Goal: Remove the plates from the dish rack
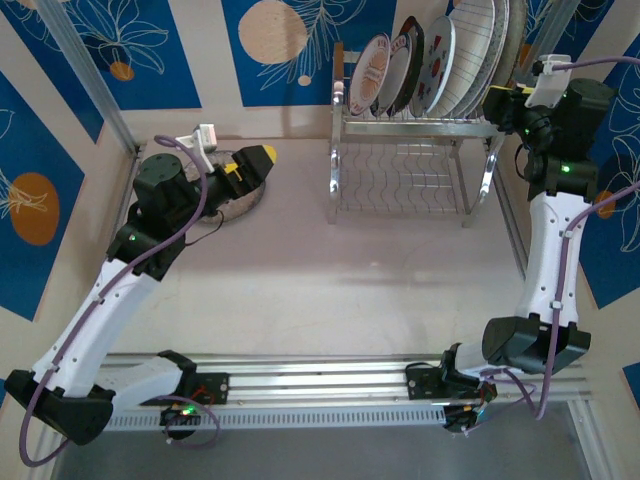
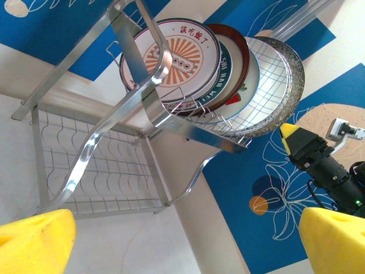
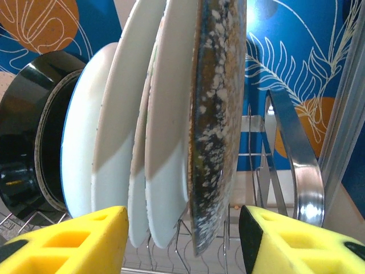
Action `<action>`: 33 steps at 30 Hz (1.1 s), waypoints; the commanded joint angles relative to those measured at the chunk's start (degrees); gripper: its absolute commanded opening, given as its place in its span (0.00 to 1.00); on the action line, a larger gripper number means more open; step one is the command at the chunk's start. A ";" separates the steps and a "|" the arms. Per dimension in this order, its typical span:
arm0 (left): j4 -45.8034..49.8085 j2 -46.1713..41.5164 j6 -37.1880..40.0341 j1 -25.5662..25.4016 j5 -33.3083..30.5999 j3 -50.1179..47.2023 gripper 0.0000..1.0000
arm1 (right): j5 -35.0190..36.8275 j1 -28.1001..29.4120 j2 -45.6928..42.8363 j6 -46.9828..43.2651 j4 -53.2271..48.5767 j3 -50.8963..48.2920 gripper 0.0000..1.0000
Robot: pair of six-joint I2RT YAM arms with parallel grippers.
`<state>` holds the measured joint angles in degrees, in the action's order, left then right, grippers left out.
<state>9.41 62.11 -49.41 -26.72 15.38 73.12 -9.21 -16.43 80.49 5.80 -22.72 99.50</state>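
Yellow fingers [image 3: 74, 242] of the right gripper [image 3: 182, 228] stand apart astride the speckled grey plate [image 3: 219, 114], slotted at the end of the dish rack [image 1: 400, 182]; centre on that rim alone before closing. Left gripper [image 2: 185, 240] gapes wide.

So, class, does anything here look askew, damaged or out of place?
Nothing stands out. The plates stand on edge, all leaning the same way, in the upper tier of the dish rack; none looks cracked or fallen.
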 commanded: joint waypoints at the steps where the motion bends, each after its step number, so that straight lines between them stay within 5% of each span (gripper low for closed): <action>1: -2.27 0.09 -0.43 -0.26 1.41 0.64 1.00 | -2.93 -0.41 0.79 -0.99 4.35 -0.46 0.54; 33: -4.05 0.19 -2.89 -0.26 1.58 -0.34 1.00 | -0.46 1.13 10.19 0.79 4.15 8.81 0.41</action>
<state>7.68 62.59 -52.05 -26.72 16.08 73.10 -10.11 -16.03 89.41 6.09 -17.69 106.37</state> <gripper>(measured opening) 0.999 0.413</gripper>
